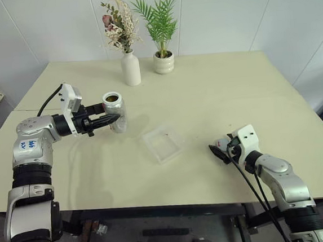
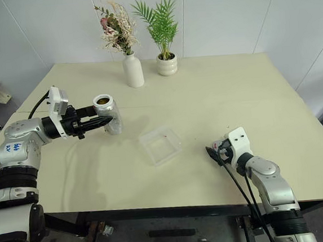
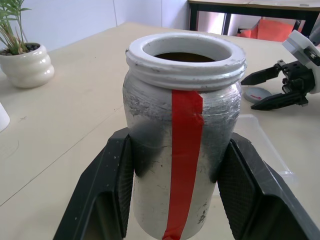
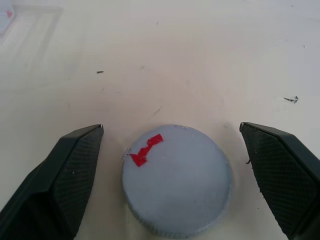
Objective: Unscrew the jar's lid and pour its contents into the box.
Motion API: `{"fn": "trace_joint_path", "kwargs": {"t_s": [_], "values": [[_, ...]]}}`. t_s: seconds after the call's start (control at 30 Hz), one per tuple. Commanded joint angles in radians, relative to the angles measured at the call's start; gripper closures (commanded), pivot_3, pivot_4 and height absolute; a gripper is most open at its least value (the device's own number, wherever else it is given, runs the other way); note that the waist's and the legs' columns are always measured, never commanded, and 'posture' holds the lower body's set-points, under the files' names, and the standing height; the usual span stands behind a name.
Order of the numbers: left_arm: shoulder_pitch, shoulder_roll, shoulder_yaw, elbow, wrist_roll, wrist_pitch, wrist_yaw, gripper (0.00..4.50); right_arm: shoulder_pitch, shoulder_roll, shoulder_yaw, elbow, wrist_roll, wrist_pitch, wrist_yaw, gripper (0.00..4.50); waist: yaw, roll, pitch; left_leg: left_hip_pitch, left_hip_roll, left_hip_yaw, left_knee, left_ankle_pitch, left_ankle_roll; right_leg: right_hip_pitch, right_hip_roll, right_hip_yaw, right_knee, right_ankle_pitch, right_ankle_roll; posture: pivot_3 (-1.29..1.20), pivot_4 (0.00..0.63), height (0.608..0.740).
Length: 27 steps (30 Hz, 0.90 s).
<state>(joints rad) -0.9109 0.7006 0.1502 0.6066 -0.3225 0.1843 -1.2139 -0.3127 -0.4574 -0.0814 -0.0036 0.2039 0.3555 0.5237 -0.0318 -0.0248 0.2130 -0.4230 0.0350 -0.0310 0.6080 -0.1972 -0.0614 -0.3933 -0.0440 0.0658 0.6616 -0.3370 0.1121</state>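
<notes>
Lid [image 4: 177, 180] between spread fingers [image 4: 60, 180]

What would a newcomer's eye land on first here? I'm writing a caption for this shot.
First, the open jar with its red stripe, held upright above the table in the left gripper, left of the clear box. Then the lid lying flat on the table between the open fingers of the right gripper, at the front right.

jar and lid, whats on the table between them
The clear box lies on the table between the jar, held up by the left gripper, and the lid lying between the open right gripper's fingers; see left eye view.
</notes>
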Motion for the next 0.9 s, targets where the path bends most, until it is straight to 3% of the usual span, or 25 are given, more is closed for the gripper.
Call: {"fn": "trace_joint_path", "kwargs": {"t_s": [0.03,0.17,0.23,0.3,0.5,0.63,0.9], "values": [[-0.013,0.03,0.027,0.013,0.008,-0.078,0.012,2.43,0.015,-0.069,-0.01,-0.156,0.033,0.012,0.074,0.04,0.001,0.0,0.0,0.0,0.0,0.0,0.0,0.0,0.0,0.0,0.0,0.0,0.0,0.0,0.0,0.0,0.15,0.74],[-0.05,0.022,-0.003,0.103,0.075,-0.289,0.022,2.43,0.044,-0.181,-0.066,-0.365,0.235,0.102,0.265,0.04,0.004,0.0,0.0,0.0,0.0,0.0,0.0,0.0,0.0,0.0,0.0,0.0,0.0,0.0,0.0,0.0,0.15,0.74],[-0.089,0.004,-0.023,0.173,0.108,-0.415,0.017,2.43,0.06,-0.243,-0.113,-0.468,0.415,0.174,0.379,0.04,0.004,0.0,0.0,0.0,0.0,0.0,0.0,0.0,0.0,0.001,0.0,0.0,-0.001,0.0,0.0,0.0,0.15,0.74],[-0.125,-0.008,-0.039,0.241,0.137,-0.511,0.016,2.43,0.052,-0.272,-0.134,-0.503,0.499,0.215,0.411,0.04,0.006,-0.002,0.0,0.0,0.0,-0.001,0.001,0.0,0.0,0.002,0.0,-0.001,-0.002,0.001,0.001,0.0,0.15,0.74],[-0.265,-0.057,-0.151,0.444,0.297,-0.885,0.042,2.43,-0.019,-0.319,-0.144,-0.527,0.623,0.296,0.424,0.04,0.005,-0.003,0.0,0.0,-0.001,0.001,0.003,0.0,0.001,0.003,-0.001,0.001,-0.004,0.003,0.004,0.0,0.15,0.74],[-0.358,-0.091,-0.243,0.54,0.429,-1.125,0.102,2.43,-0.005,-0.365,-0.138,-0.519,0.615,0.293,0.458,0.04,0.006,-0.003,0.0,-0.001,-0.001,0.001,0.003,-0.001,0.002,0.003,0.0,0.001,-0.006,0.004,0.004,0.0,0.15,0.74],[-0.512,-0.119,-0.428,0.61,0.759,-1.383,0.442,2.43,-0.019,-0.357,-0.138,-0.512,0.587,0.283,0.409,0.04,0.004,-0.004,0.0,-0.004,-0.001,0.003,0.003,-0.002,0.004,0.0,0.0,0.004,-0.008,0.003,0.006,0.0,0.15,0.74]]}}
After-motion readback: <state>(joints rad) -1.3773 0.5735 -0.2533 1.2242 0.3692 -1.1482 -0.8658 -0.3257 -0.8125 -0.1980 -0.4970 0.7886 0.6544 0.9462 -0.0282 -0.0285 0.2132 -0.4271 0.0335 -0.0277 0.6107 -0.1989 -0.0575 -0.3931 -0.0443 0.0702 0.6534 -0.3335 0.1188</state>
